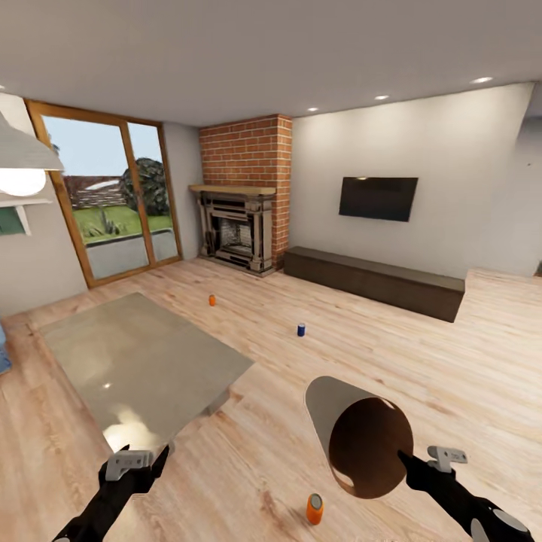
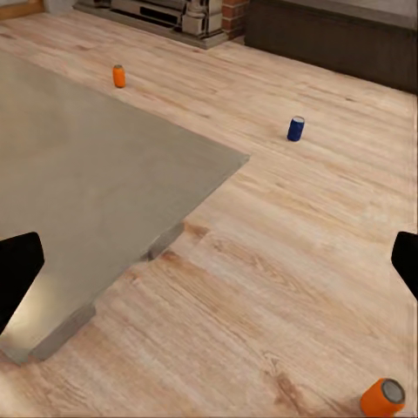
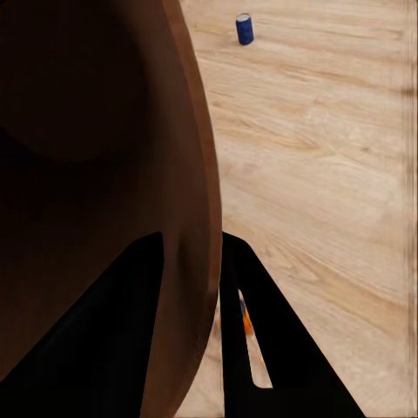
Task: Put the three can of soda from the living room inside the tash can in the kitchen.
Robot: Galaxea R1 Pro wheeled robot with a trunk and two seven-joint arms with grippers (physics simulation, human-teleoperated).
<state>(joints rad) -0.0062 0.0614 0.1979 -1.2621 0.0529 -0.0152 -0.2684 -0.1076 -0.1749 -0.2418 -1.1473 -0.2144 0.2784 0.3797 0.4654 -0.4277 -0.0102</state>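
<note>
The living room floor (image 1: 421, 354) stretches to a brick fireplace (image 1: 245, 192), with a grey low table (image 1: 143, 354) at the left. The right gripper (image 1: 406, 461) pinches the rim of the bin (image 1: 361, 436), held tipped with its dark inside empty. The left gripper (image 1: 139, 461) hangs open, holding nothing. All three cans sit on the floor: a near orange can (image 1: 315, 509), a blue can (image 1: 301, 330), a far orange can (image 1: 212, 300). I judge none binned yet.
</note>
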